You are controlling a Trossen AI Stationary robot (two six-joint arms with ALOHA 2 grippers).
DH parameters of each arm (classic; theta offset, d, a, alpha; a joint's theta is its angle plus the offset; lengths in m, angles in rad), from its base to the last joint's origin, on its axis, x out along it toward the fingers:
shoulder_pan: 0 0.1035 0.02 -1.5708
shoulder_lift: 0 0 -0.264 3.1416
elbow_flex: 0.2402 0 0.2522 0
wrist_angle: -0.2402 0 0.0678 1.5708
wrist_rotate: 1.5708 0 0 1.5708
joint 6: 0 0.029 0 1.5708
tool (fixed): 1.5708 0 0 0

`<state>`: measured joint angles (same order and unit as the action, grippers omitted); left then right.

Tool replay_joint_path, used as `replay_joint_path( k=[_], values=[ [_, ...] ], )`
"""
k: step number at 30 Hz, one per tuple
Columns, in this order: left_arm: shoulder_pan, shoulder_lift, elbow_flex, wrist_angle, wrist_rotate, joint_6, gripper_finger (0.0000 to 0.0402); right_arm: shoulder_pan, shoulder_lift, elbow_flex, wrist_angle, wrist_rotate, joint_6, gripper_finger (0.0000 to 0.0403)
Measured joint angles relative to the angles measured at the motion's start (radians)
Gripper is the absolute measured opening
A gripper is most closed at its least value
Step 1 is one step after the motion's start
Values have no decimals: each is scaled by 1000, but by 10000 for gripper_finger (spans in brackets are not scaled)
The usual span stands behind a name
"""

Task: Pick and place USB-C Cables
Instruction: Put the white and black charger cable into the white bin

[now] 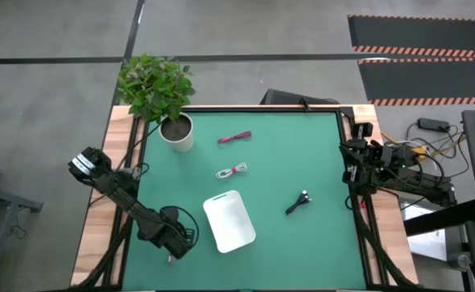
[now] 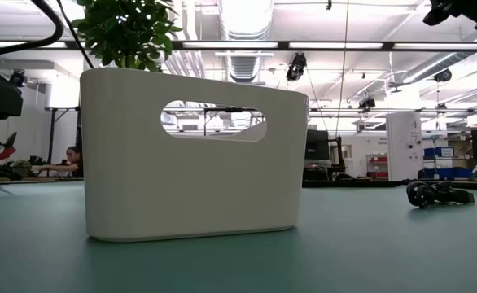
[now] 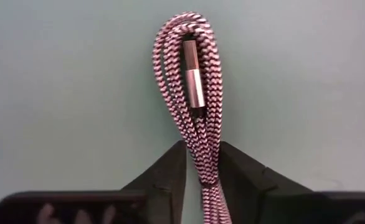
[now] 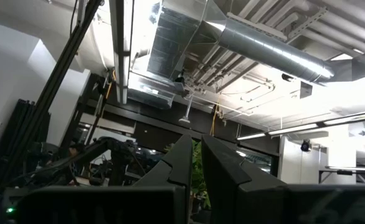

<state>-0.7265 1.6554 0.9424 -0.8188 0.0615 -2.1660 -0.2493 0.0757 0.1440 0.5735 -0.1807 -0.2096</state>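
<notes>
My left gripper (image 3: 202, 180) is closing on a grey braided cable bundle (image 3: 189, 106) with a metal plug (image 3: 194, 78). In the high view this gripper (image 1: 171, 246) is at the table's near left, beside the white tray (image 1: 229, 221). The magenta-red cable (image 1: 235, 138), the white cable (image 1: 232, 171) and the black cable (image 1: 299, 203) lie flat on the green mat. The black cable also shows in the low view (image 2: 438, 194). My right gripper (image 4: 196, 171) is shut and empty, parked at the table's right edge (image 1: 355, 162), pointing up at the ceiling. My left gripper has the grey cable's bundled strands (image 3: 204, 168) between its two fingers (image 3: 164, 183), away from the looped end. The fingers are on either side of the bundle. The loop and plug reach out past the fingertips over the mat; whether they rest on it I cannot tell.
A potted plant (image 1: 173, 122) stands at the table's far left corner. The tray (image 2: 194, 155) stands near the table's near middle and blocks much of the low view. Wooden rails (image 1: 367, 211) border the mat. A person sits in the room beyond.
</notes>
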Motion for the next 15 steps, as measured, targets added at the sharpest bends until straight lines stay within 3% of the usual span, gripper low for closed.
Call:
replay_joint_path(
  k=[7,15],
  values=[
    [0,-1,-1,-1,-1,0,13,0,0,0,0,0,0,28],
    [0,-3,2,-8,-17,12,11,0,0,0,0,0,0,28]
  ],
)
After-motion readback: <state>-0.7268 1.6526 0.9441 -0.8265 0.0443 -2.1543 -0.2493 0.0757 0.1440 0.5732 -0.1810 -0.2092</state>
